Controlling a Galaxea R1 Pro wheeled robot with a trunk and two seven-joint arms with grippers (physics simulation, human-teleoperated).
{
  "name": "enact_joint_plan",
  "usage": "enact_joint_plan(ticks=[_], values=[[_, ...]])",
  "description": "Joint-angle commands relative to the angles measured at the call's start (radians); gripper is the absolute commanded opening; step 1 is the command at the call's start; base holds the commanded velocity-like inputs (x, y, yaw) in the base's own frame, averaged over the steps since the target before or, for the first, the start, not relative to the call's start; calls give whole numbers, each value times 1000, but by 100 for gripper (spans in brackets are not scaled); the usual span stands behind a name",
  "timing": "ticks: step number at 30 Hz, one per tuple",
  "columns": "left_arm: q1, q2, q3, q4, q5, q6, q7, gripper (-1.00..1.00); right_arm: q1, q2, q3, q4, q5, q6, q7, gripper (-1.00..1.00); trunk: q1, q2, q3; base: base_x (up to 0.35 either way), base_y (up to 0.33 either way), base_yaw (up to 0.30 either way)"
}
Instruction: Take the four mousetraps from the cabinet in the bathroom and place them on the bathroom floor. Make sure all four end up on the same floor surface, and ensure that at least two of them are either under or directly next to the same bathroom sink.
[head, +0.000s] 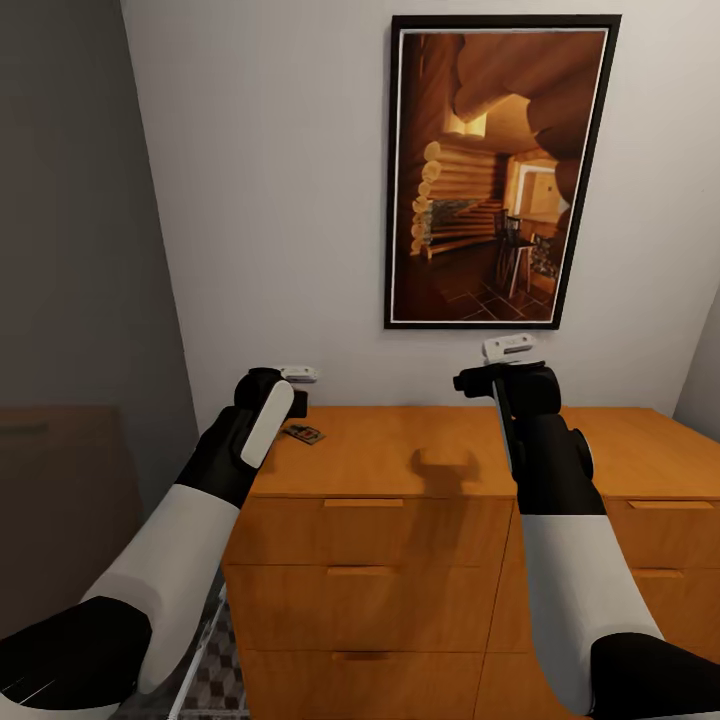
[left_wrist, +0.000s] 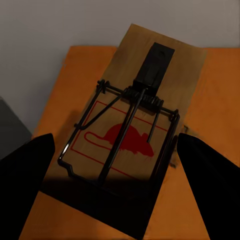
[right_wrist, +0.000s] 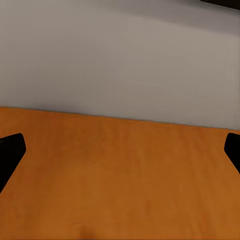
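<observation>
pale wall and a framed picture (head: 502, 170) are seen behind the orange-brown cabinet (head: 400, 455), whose top carries one mousetrap (head: 302, 433) near its left end. in the left wrist view another mousetrap (left_wrist: 127, 137) is between the fingers (left_wrist: 207, 172) of the left hand (left_wrist: 120, 165), gripped and held up above the cabinet top. the right hand (right_wrist: 120, 152) hovers open, empty.
</observation>
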Motion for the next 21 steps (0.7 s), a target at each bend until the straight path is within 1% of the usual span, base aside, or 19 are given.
enact_joint_plan(ticks=[1, 8, 11, 13, 16, 21], values=[[-1, 0, -2, 0, 10, 2, 11, -100, -1, 1, -2, -1, 10, 3, 10, 100, 0, -1, -1, 0, 0, 229], [-1, -1, -1, -1, 11, 2, 10, -100, -1, 3, -1, 1, 10, 3, 10, 100, 0, -1, -1, 0, 0, 276], [-1, -1, -2, -1, 19, 2, 10, -100, -1, 5, -1, 1, 10, 3, 10, 100, 0, -1, -1, 0, 0, 295], [-1, -1, -2, -2, 29, 2, 10, -100, -1, 7, -1, 1, 10, 3, 10, 100, 0, -1, -1, 0, 0, 297], [-1, 0, -2, -5, 67, 2, 11, -100, -1, 10, -1, 1, 11, 3, 10, 100, 0, -1, -1, 0, 0, 277], [-1, -1, -3, -4, 98, 2, 9, -100, 0, 11, 0, 1, 11, 3, 14, 100, 0, -1, -1, 0, 0, 125]])
